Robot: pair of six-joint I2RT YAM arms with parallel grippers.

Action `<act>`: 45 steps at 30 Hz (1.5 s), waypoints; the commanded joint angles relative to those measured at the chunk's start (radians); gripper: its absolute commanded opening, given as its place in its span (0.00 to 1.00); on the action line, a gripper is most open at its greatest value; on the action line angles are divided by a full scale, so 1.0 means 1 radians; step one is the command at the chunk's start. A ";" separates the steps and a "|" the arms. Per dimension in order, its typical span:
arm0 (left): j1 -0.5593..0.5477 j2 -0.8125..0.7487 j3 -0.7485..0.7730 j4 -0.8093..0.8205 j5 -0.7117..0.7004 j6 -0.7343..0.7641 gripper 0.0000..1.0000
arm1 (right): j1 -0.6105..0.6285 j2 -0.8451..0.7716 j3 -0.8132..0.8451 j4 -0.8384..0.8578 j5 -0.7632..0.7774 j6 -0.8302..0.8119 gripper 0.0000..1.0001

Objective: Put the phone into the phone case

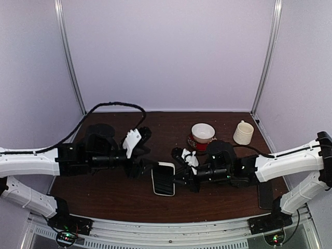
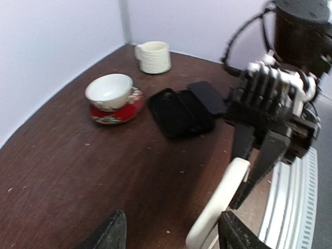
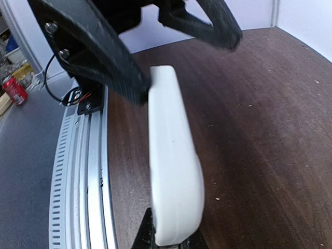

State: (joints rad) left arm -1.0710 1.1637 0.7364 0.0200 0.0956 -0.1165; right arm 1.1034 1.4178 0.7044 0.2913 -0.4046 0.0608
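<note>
The white phone (image 1: 163,179) with a dark screen hangs between my two grippers, well above the table. My right gripper (image 1: 182,175) is shut on the phone's right end, which fills the gap between its jaws in the right wrist view (image 3: 174,155). My left gripper (image 1: 147,168) is open, with the phone's white edge (image 2: 223,199) lying close beside its right finger (image 2: 241,233). The black phone case (image 2: 179,111) lies open on the table beyond the phone, beside the right arm. In the top view the right arm hides it.
A white cup on a red saucer (image 1: 202,134) and a ribbed white mug (image 1: 243,133) stand at the back right. A dark flat rectangle (image 1: 265,196) lies by the right near edge. The metal rail (image 3: 83,171) runs along the table's near edge.
</note>
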 commanded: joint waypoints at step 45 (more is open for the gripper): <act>0.184 0.276 0.077 -0.484 -0.184 -0.284 0.74 | -0.155 0.674 0.837 -0.838 0.107 0.535 0.42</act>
State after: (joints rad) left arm -0.8909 1.4178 0.7769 -0.4896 -0.1493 -0.4343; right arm 0.9211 2.1475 1.5349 -0.4667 -0.4061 0.6102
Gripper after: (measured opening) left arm 0.754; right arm 0.396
